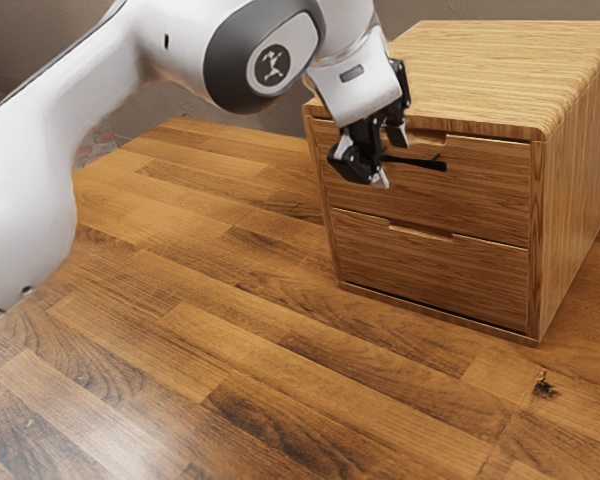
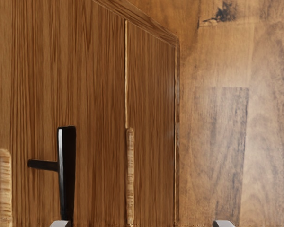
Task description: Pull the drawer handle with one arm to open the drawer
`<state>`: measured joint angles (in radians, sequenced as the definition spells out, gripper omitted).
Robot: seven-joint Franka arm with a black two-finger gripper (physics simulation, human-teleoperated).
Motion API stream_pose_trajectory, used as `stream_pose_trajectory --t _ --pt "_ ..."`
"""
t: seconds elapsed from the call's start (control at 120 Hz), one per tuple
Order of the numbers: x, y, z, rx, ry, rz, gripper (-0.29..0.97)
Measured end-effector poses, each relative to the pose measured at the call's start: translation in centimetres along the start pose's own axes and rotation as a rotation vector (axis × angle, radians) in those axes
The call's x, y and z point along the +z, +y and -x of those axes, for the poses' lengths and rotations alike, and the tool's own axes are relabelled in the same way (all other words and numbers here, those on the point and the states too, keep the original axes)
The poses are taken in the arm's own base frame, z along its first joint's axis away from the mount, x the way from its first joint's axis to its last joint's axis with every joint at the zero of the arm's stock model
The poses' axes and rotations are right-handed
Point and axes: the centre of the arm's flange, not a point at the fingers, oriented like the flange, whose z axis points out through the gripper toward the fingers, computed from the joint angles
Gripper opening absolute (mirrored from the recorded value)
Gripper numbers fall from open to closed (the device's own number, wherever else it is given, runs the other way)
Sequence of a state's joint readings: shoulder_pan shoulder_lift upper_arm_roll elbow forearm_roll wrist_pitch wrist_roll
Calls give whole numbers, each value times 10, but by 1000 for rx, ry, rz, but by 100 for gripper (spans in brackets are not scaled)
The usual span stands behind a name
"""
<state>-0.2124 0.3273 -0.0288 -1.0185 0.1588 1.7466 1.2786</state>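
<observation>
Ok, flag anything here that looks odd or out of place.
A small dark blotch on the wooden tabletop, just off the cabinet's front corner. It could be a knot or a stain; I cannot tell. The cabinet looks square and undamaged.

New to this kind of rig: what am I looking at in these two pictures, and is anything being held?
The white machine is a robot arm; its black gripper is its two-fingered hand. The exterior view comes from a camera beside the arm; the wrist view from one on the hand. On the plank table stands a wooden cabinet with two drawers, both apparently shut. The gripper is at the upper drawer, beside a black bar on its front. Its fingers are open; nothing is held.
</observation>
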Motion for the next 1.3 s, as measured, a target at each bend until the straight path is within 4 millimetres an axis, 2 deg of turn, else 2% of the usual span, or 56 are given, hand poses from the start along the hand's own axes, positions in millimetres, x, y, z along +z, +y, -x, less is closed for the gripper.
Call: stream_pose_trajectory --t 0.075,0.167,0.242,0.45,0.658,0.917,1.083,1.3 --pt "0 -1 5 -7 -7 3 35" --pt "-13 -5 2 -7 2 -26 35" --pt "-10 -7 -2 -2 8 -36 35" --pt "16 -13 -9 5 11 -31 35" --pt "45 -17 2 -12 -14 -6 35" --pt "63 -17 11 -25 -37 17 38" --pt "61 -17 19 -37 -52 15 36" --pt "58 -14 18 -35 -54 16 34"
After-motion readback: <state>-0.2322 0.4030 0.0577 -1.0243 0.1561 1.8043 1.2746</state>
